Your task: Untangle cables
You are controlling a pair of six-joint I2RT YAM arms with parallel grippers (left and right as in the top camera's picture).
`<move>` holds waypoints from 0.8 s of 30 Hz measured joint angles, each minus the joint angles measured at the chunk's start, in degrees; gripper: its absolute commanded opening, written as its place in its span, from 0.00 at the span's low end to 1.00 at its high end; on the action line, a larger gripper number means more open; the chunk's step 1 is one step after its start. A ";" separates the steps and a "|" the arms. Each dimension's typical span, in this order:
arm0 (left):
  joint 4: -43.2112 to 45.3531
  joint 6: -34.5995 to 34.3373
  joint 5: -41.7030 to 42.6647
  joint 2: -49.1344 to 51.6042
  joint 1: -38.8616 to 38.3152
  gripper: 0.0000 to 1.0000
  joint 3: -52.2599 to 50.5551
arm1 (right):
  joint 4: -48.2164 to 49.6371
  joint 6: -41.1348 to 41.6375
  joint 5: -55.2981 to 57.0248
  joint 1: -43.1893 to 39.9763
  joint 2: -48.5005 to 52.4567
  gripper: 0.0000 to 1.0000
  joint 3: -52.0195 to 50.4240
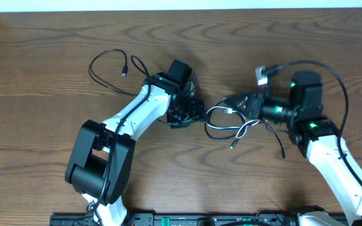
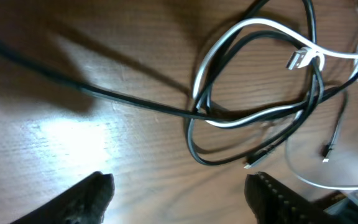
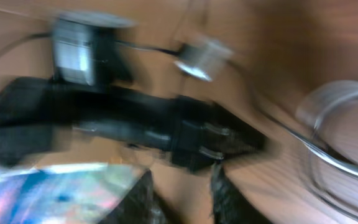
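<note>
1. The cables [image 1: 237,130], one white cable [image 2: 253,23] looped through black cable [image 2: 194,149], are shown tangled on the wooden table [image 1: 43,125], between the two grippers.
2. A black cord [image 1: 109,53] is seen coiled loosely beyond the left arm, running on under the arm to the tangle.
3. The left gripper [image 2: 179,185] is shown just beside the tangle, its fingers spread wide; nothing is gripped.
4. The right gripper [image 1: 244,100] is blurred in its wrist view; its fingers are slightly open, but its hold cannot be told.
</note>
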 measured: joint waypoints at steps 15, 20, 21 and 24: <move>11.32 2.93 1.22 0.11 -1.27 0.92 -4.46 | -28.52 -13.05 35.39 -12.66 0.22 0.46 0.20; 11.67 3.63 -2.23 0.33 -3.89 0.92 -4.46 | -30.34 -3.06 31.43 -11.32 0.22 0.57 0.20; 11.65 3.65 -2.47 0.35 -3.93 0.92 -4.46 | -30.29 -0.46 30.99 -11.32 0.22 0.58 0.20; 11.65 3.65 -3.30 0.55 -3.91 0.92 -4.46 | -28.37 6.88 30.12 -10.62 0.22 0.57 0.02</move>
